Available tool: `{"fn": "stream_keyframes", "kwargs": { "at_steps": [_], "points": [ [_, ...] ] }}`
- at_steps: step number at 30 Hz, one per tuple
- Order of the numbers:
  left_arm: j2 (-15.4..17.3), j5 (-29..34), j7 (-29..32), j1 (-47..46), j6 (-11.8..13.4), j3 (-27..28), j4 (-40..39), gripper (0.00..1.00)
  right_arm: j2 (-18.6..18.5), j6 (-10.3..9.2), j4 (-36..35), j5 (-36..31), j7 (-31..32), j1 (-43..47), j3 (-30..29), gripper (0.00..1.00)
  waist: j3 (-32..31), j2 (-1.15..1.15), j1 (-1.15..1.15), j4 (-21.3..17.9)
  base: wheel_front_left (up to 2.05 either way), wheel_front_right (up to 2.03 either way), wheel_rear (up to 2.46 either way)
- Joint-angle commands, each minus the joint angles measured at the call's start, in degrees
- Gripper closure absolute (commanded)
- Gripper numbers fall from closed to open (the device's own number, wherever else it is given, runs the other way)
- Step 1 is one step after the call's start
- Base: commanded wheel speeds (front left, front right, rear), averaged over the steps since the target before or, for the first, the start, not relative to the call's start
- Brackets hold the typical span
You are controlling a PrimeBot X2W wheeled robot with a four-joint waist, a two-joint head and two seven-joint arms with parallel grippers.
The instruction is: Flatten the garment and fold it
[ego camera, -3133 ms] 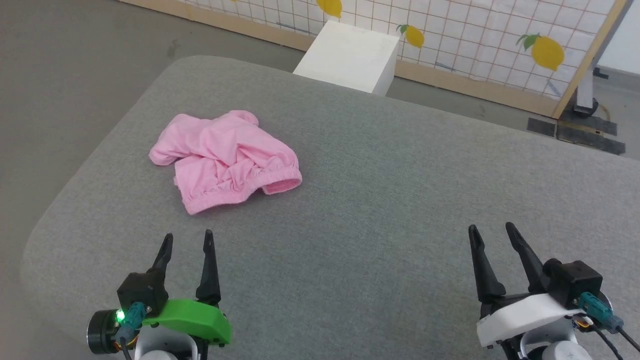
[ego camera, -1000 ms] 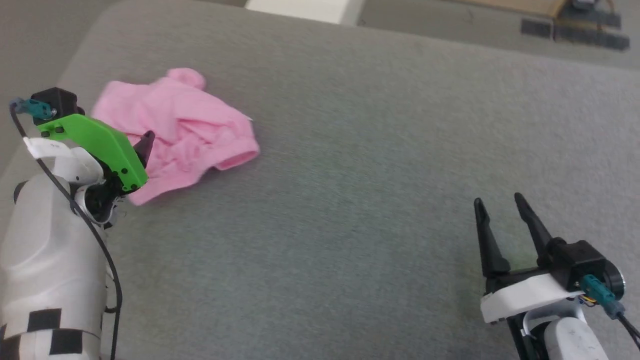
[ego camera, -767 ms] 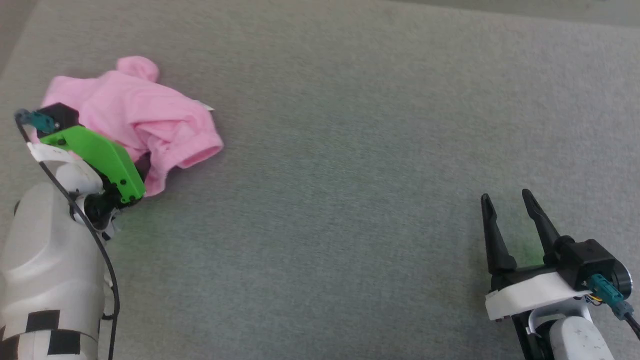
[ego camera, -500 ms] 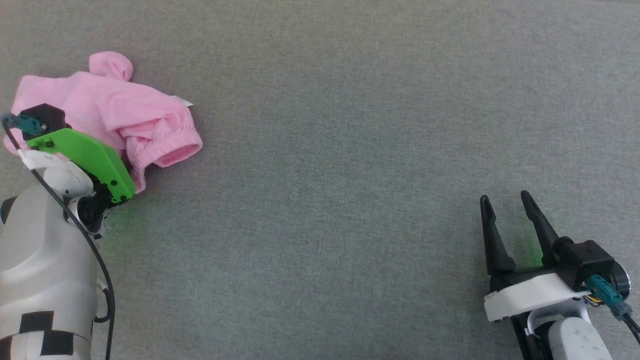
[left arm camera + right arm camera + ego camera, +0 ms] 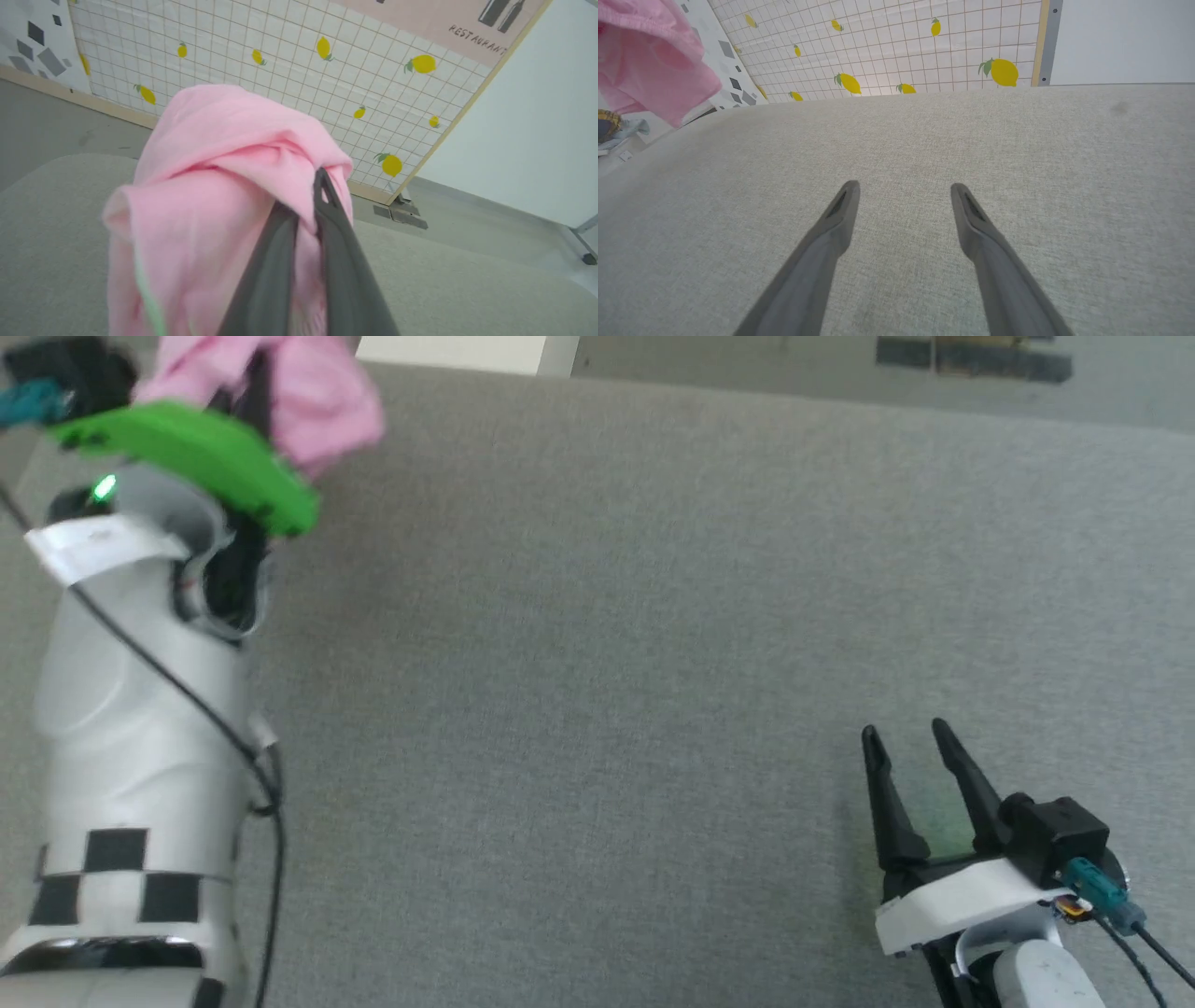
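Grey pad [image 5: 597, 616], garment [image 5: 210, 196] aloft
The pad spreads wide below; the pink garment hangs bunched above its far left part (crumpled, not flat), pinched between the clenched fingers of the left gripper [image 5: 301, 191]. The right gripper [image 5: 904, 739] sits low at the near right, fingers spread, grasping nothing, well apart from the garment.

The light pink soft fabric garment [image 5: 322, 401] hangs above the far left corner of the grey cloth-covered table [image 5: 607, 616], pinched between the fingers of the left gripper [image 5: 303, 196]. The right gripper [image 5: 906, 733] sits over the table's near right part. The lemon-printed grid panel [image 5: 901, 46] stands behind the table's far edge.
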Motion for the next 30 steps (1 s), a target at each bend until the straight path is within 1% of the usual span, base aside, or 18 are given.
{"fn": "stream_keyframes", "kwargs": {
  "at_steps": [1,4,7,10,13,17,19,20,21,22,23,28,30],
  "points": [
    [-1.5,-2.2,0.0,-0.7,-0.4,-1.7,-2.1,1.00,0.0,-0.08,0.4,0.8,-0.5,-0.3,0.3,0.00,-3.5,0.44,0.00,-2.5,0.00,0.00,0.00],
    [-3.7,-6.1,2.3,0.3,-0.4,-5.4,-6.7,1.00,0.0,-0.08,1.0,2.0,-0.5,0.2,0.5,0.00,-5.2,0.44,0.00,-4.6,0.00,0.00,0.00],
    [-5.6,-8.1,5.2,3.4,-0.4,-8.6,-9.3,1.00,0.0,-0.08,0.7,2.6,-0.6,0.7,0.4,0.00,-6.0,0.44,0.00,-6.6,0.00,0.00,0.00],
    [-7.5,-9.5,8.2,8.6,-0.4,-12.3,-10.4,1.00,0.0,-0.08,0.1,3.0,-0.6,1.4,0.0,0.00,-6.3,0.44,0.00,-8.7,0.00,0.00,0.00],
    [-8.7,-10.4,11.1,14.8,-0.4,-16.4,-9.8,1.00,0.0,-0.08,-0.3,3.4,-0.6,2.0,-0.5,0.00,-6.3,0.44,0.00,-10.3,0.00,0.00,0.00],
    [-9.4,-13.0,19.0,24.0,-0.4,-23.4,-8.7,1.00,0.0,-0.08,-0.7,4.0,-0.6,2.6,-0.6,0.00,-6.2,0.44,0.00,-11.9,0.00,0.00,0.00],
    [-9.4,-14.2,24.0,27.3,-0.1,-25.5,-8.2,1.00,0.0,-0.08,-0.8,4.1,-0.6,2.9,-0.9,0.00,-6.2,0.44,0.00,-12.0,0.00,0.00,0.00],
    [-9.3,-14.6,25.5,28.4,0.4,-26.0,-8.3,1.00,0.0,-0.08,-0.9,4.2,-0.6,3.0,-1.0,0.00,-6.3,0.44,0.00,-11.9,0.00,0.00,0.00],
    [-9.1,-14.8,26.5,29.2,0.8,-26.2,-8.9,0.82,0.0,-0.08,-0.9,4.3,-0.6,3.2,-1.2,0.00,-6.4,0.44,0.00,-11.7,0.00,0.00,0.00],
    [-9.1,-15.2,26.9,29.8,1.1,-26.1,-9.6,0.04,0.0,-0.08,-0.9,4.4,-0.6,3.3,-1.2,0.00,-6.5,0.44,0.00,-11.5,0.00,0.00,0.00],
    [-9.0,-15.8,27.3,30.3,1.5,-25.7,-10.6,0.00,0.0,-0.08,-0.9,4.4,-0.6,3.4,-1.1,0.00,-6.7,0.44,0.00,-11.2,0.00,0.00,0.00],
    [-8.8,-19.8,26.4,30.7,3.4,-21.0,-17.5,0.00,0.0,-0.08,-0.6,4.5,-0.6,3.7,-0.7,0.00,-8.0,0.44,0.00,-9.2,0.00,0.00,0.00],
    [-8.2,-21.3,26.2,30.9,4.4,-18.9,-20.7,0.00,0.0,-0.08,-0.4,4.6,-0.6,3.7,-0.6,0.00,-8.6,0.44,0.00,-8.5,0.00,0.00,0.00]
  ]
}}
